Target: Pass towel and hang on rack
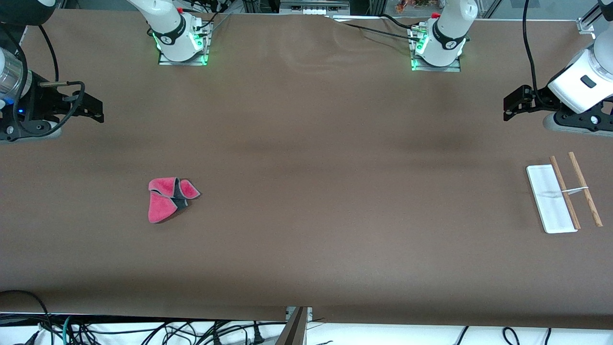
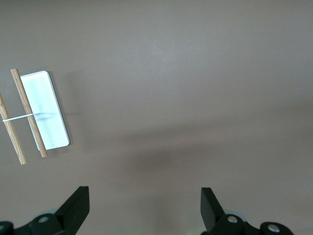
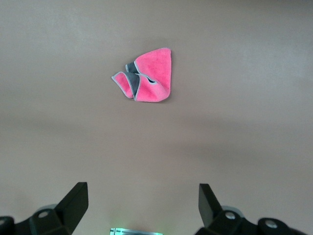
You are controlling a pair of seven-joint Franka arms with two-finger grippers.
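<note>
Right claw (image 1: 93,109): hangs over the tabletop (image 1: 306,143) at the right arm's end, fingers spread wide, holding nothing. Right wrist view confirms both fingers apart with bare surface between them.

Towel (image 1: 168,197): lies crumpled on the tabletop toward the right arm's end, nearer the front camera than the right claw. Pink side mostly up, a grey fold showing at the middle. Folded into a rough wedge, no clear long axis. From the right wrist camera it sits ahead of the released fingers, roughly centred between them.

Middle of the tabletop: bare brown cover.

Left claw (image 1: 511,104): over the left arm's end, also released and empty; this arm waits.

Rack (image 1: 565,192): stands at the left arm's end, nearer the front camera than the left claw, white base with two wooden rods running alongside it, thin metal crosspiece joining them.

Judgement: task not yet begun. The right arm is plainly nearer the towel, so pickup falls to it; the towel and rack are well apart, hence a handover mid-tabletop.
</note>
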